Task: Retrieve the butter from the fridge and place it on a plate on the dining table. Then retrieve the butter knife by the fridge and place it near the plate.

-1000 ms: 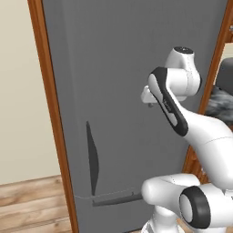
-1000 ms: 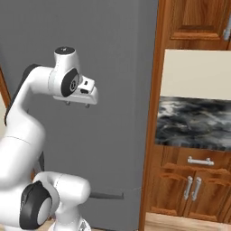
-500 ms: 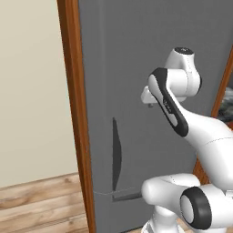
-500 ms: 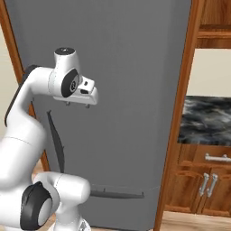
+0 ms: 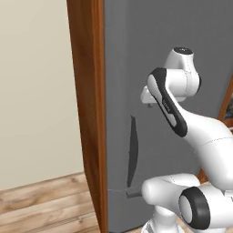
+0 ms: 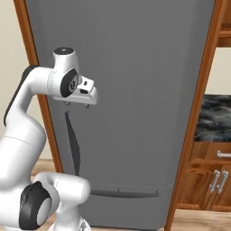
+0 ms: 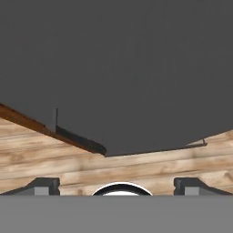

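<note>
I take the butter to be inside the fridge (image 6: 135, 90), whose door is closed, so I can't see it. I hold my tool (image 6: 77, 105) spread wide and empty above the curved handle (image 6: 72, 142), ready to reach.

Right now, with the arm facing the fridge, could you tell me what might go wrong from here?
The fridge is shut, and its slim curved handle sits well below the open gripper, so a reach could miss or slip off it. The wood side panel stands close beside the handle and might get bumped.
</note>
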Available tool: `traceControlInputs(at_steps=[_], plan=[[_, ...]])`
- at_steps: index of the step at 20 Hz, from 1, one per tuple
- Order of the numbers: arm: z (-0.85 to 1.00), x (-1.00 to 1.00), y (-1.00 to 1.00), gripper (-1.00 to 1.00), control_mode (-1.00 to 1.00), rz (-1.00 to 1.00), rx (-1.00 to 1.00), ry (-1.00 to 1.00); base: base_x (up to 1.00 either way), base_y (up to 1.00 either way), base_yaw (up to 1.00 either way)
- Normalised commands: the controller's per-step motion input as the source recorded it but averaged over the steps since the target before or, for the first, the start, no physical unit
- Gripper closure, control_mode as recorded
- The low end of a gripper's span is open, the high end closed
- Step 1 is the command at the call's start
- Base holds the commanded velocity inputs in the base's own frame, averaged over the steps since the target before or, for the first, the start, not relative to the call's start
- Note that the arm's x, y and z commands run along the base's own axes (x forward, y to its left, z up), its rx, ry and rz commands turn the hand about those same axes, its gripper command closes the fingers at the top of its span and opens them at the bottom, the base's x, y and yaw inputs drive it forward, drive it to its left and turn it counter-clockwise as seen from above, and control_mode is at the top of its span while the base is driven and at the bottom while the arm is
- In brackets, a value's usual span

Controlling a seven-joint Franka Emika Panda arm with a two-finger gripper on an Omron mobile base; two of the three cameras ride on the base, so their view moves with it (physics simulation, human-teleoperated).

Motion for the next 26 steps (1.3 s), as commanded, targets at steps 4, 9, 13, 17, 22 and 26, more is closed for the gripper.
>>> traceControlInputs(at_steps=[4, 9, 13, 17, 22, 26], plan=[[0.0, 0.0, 0.0, -1.0, 1.0, 0.0, 0.0, 0.0, -0.41, 0.4, -0.01], [0.0, 0.0, 0.0, -1.0, 1.0, 0.0, 0.0, 0.0, -0.51, 0.42, 0.0], [0.0, 0.0, 0.0, -1.0, 1.0, 0.0, 0.0, 0.0, -0.6, 0.17, 0.0], [0.0, 0.0, 0.0, -1.0, 1.0, 0.0, 0.0, 0.0, -0.58, -0.07, -0.02], [0.0, 0.0, 0.0, -1.0, 1.0, 0.0, 0.0, 0.0, -0.53, -0.03, -0.01], [0.0, 0.0, 0.0, -1.0, 1.0, 0.0, 0.0, 0.0, -0.36, 0.0, 0.0]])
